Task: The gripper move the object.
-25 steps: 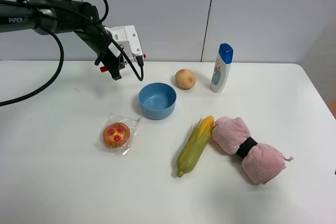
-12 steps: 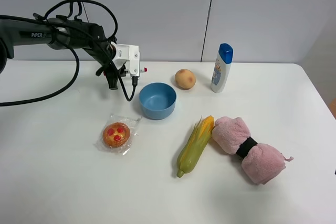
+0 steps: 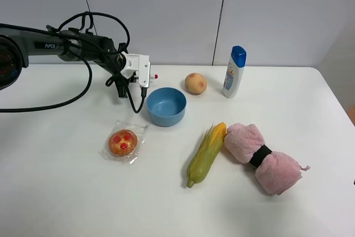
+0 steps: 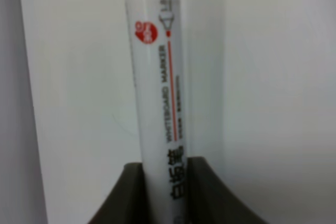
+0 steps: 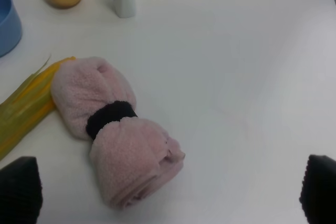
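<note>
Nearest the camera edge of the table (image 3: 66,192): a corn cob (image 3: 206,147) in its husk, touching a pink rolled towel (image 3: 262,158) with a black band; to their left, well apart, a wrapped pastry (image 3: 123,142). My right gripper (image 5: 168,190) hangs above this end, fingertips (image 5: 18,187) at the two sides of the wrist view, jaws spread wide with nothing between them. Mid-table: a blue bowl (image 3: 166,106). Just past the bowl's far left rim sits my left gripper (image 4: 164,170). Its arm (image 3: 66,48) reaches in low and nearly level from the left, cables looping over it, the white block (image 3: 138,68) turned toward the bowl. The dark fingers (image 4: 118,198) are closed tight on the marker pen (image 4: 157,103), white barrel running straight out between them, print legible. A small red end shows beside the block in the high view. The pen is near the bowl, not in it. Farther back: a round tan fruit (image 3: 195,83), then a white bottle (image 3: 234,72) with a blue cap, upright near the wall.
</note>
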